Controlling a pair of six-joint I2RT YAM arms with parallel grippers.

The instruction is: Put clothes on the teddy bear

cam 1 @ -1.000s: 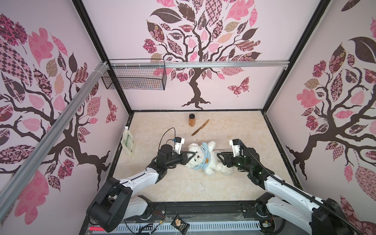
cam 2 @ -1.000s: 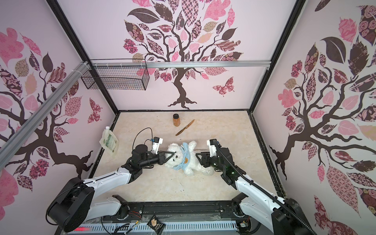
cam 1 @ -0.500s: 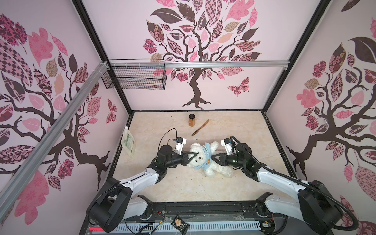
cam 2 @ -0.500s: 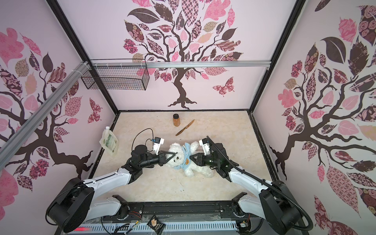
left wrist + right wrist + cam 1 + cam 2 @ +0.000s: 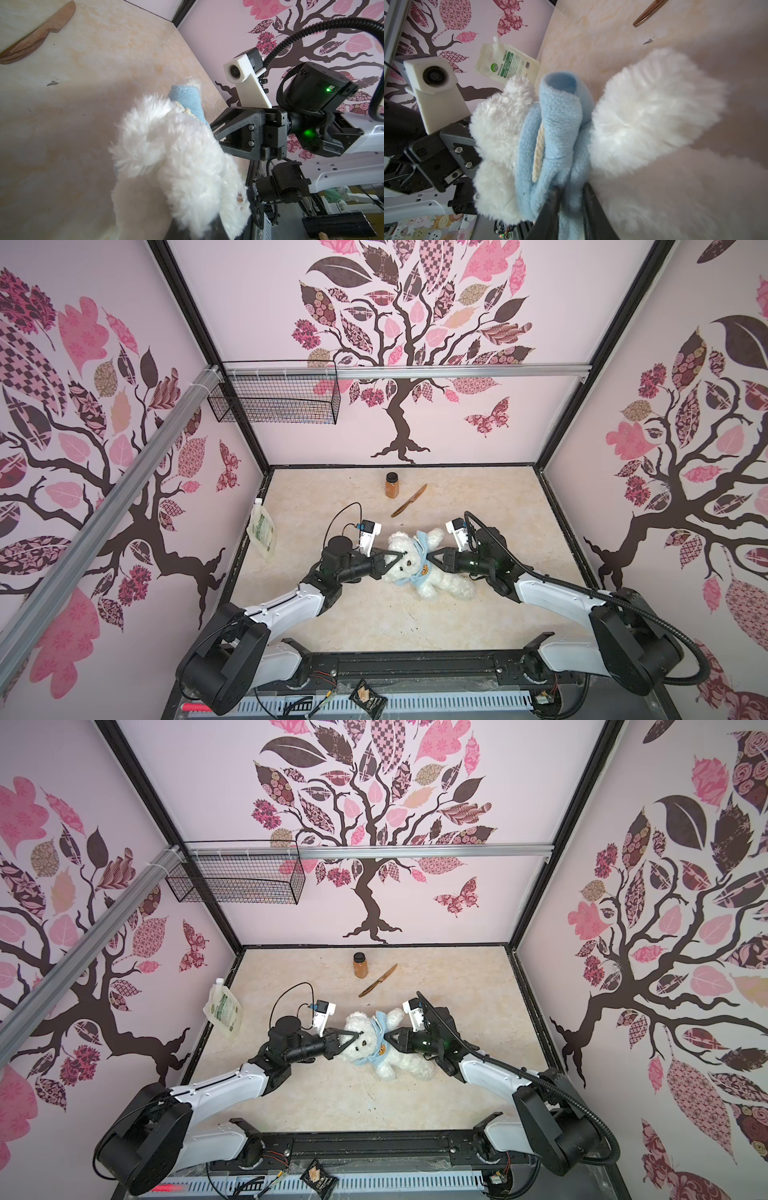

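Note:
The white teddy bear (image 5: 444, 585) (image 5: 405, 1065) lies on its back mid-table, head to the left. A light blue shirt (image 5: 422, 568) (image 5: 380, 1048) is bunched round its neck and chest, with one white arm sticking out beside the fabric. My left gripper (image 5: 395, 558) (image 5: 353, 1038) is shut at the bear's head, its tips buried in the head fur (image 5: 176, 155). My right gripper (image 5: 432, 556) (image 5: 571, 187) is at the bear's shoulder. Its two dark fingers are closing on a fold of the shirt (image 5: 556, 128), next to a cream cord.
A brown jar (image 5: 392, 485) and a wooden knife (image 5: 409, 501) lie behind the bear. A pale refill pouch (image 5: 262, 531) leans at the left wall. A wire basket (image 5: 274, 398) hangs on the back-left rail. A small dark packet (image 5: 368, 697) lies on the front rail.
My right gripper has moved left from beside the bear onto its shoulder and narrowed onto the blue shirt. The left gripper has stayed at the bear's head.

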